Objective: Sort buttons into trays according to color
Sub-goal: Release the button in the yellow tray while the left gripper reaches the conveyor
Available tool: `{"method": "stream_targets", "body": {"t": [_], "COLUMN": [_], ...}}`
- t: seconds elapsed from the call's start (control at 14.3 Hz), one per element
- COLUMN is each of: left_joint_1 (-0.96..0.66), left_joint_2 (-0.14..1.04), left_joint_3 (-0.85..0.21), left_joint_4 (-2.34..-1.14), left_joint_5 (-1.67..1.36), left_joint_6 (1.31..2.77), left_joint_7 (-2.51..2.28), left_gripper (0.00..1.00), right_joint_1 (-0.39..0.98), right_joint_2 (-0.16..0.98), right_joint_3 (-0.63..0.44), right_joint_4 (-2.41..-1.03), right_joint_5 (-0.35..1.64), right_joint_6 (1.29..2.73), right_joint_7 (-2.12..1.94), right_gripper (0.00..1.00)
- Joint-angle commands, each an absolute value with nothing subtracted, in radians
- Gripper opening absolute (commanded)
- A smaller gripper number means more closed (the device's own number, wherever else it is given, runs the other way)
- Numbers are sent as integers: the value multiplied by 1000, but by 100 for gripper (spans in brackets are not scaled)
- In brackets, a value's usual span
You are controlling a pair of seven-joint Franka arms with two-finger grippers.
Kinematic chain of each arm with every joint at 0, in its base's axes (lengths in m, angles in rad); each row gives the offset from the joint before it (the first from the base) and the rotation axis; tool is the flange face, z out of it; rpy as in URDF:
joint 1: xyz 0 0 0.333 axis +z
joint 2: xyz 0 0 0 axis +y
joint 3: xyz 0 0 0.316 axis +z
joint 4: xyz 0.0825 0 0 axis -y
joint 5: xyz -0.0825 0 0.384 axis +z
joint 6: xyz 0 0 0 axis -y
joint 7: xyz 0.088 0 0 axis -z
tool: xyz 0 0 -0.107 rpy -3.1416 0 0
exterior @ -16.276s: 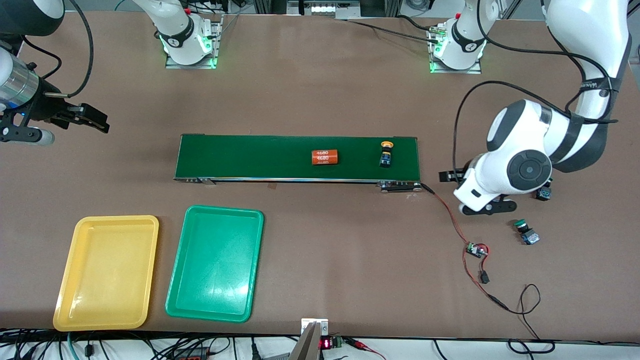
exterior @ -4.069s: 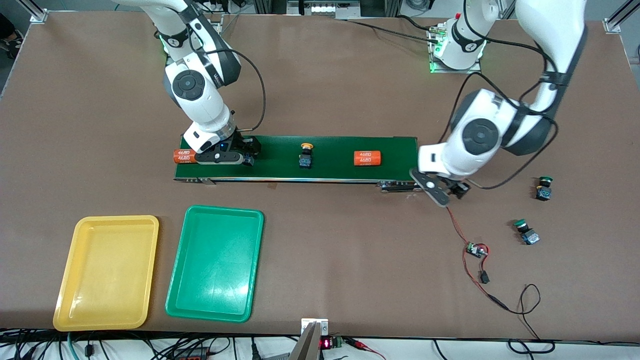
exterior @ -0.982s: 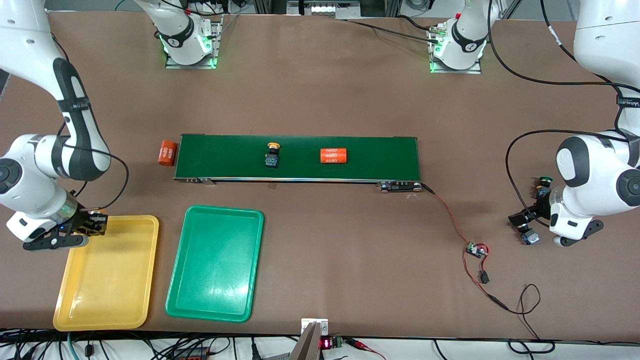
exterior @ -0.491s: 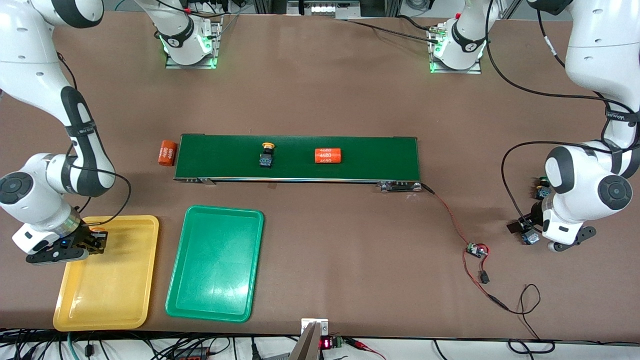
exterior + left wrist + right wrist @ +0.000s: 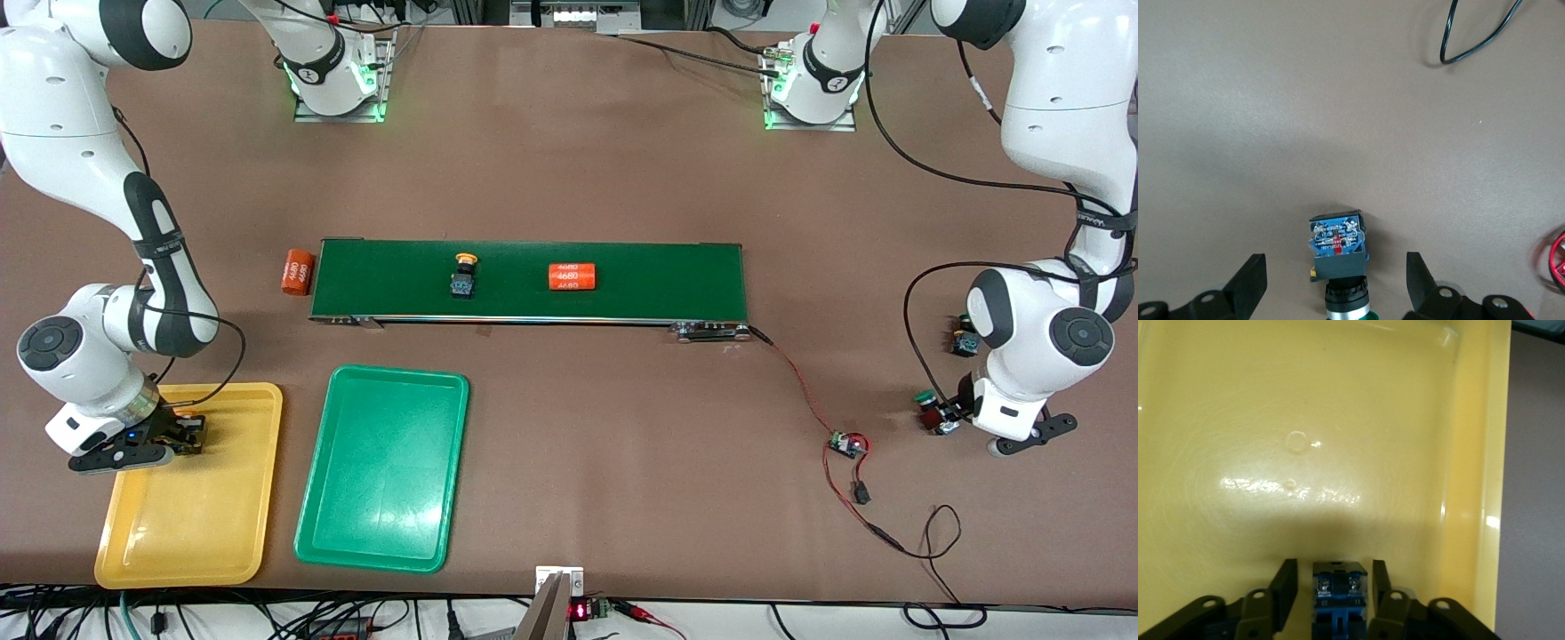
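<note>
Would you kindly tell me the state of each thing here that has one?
Right claw: open around a blue-bodied button, over the yellow tray.
Left claw: open, straddling a green button on the table.
Green tray: empty.
Yellow button: lying on the belt, untouched.

Yellow button (image 5: 463, 276) on belt; trays (image 5: 191, 484) side by side
</note>
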State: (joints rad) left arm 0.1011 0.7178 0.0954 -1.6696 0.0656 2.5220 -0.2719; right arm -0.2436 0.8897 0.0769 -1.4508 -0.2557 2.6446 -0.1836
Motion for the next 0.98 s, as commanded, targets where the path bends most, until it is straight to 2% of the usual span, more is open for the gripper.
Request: {"method": "stream_targets", "body": {"t": [0.0, 0.14, 0.21, 0.28, 0.42, 0.56, 0.7, 0.77, 0.91], "left_joint_1": [94, 95, 95, 97, 94, 91, 69, 72, 74], "left_joint_2": [744, 761, 762, 761, 753, 739, 698, 677, 628], "left_joint_3": [104, 104, 104, 104, 103, 97, 71, 42, -27], "left_joint_4": [-1661, -1660, -1660, -1658, -1657, -1652, -1651, -1651, -1652], "left_joint_5": [71, 63, 77, 81, 81, 84, 83, 83, 83], "left_joint_6": [2537, 2537, 2537, 2537, 2534, 2530, 2466, 2424, 2347], "left_joint_7": [-261, -259, -246, -245, -245, -247, -253, -253, -252], "left_gripper": [88, 80, 65, 45, 23, 15, 15, 15, 15], "right_joint_1": [-239, -224, -216, -212, -190, -149, -108, -100, -81], "right_joint_2": [888, 845, 821, 792, 717, 614, 516, 459, 367], "right_joint_3": [78, 78, 78, 78, 78, 78, 78, 78, 78], "right_joint_4": [-1442, -1471, -1491, -1511, -1532, -1572, -1600, -1620, -1672], "right_joint_5": [-261, -256, -255, -252, -249, -249, -218, -124, -52], "right_joint_6": [2645, 2635, 2632, 2613, 2496, 2345, 2199, 2131, 2056], "right_joint_7": [-193, -190, -189, -187, -175, -86, -72, -74, -71], "right_gripper": [100, 100, 100, 100, 100, 100, 100, 100, 100]}}
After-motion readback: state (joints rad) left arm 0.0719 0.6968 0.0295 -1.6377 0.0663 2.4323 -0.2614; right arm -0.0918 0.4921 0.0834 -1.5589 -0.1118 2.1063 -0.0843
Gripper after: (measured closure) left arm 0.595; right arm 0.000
